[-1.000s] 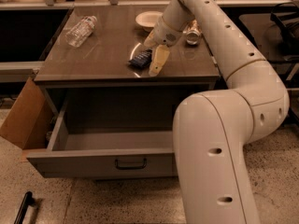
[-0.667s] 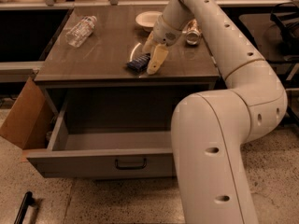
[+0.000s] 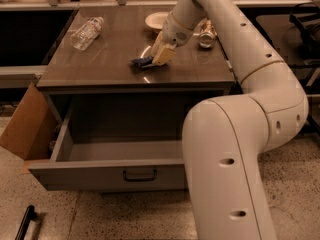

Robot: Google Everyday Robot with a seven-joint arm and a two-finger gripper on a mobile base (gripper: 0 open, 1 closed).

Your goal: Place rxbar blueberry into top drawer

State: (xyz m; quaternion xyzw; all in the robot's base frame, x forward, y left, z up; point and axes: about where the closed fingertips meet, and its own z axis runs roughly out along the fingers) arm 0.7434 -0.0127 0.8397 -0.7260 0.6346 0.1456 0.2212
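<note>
The rxbar blueberry [image 3: 141,62] is a small dark blue bar over the front middle of the brown tabletop [image 3: 100,64]. My gripper [image 3: 159,59] is at the bar's right end; its tan fingers [image 3: 164,55] are closed on the bar, which sticks out to the left. I cannot tell whether the bar touches the tabletop. The top drawer [image 3: 100,180] stands pulled open below the tabletop, with its grey inside showing and its dark bar handle [image 3: 140,175] on the front panel. My arm hides the drawer's right part.
A clear water bottle [image 3: 86,33] lies at the tabletop's back left. A white plate [image 3: 156,20] and a silvery can [image 3: 206,33] stand at the back right. A cardboard flap [image 3: 25,126] leans left of the drawer. A dark bar [image 3: 24,223] lies on the floor.
My gripper has closed on the blue bar. The bar now sticks out to the left. The drawer has stayed open.
</note>
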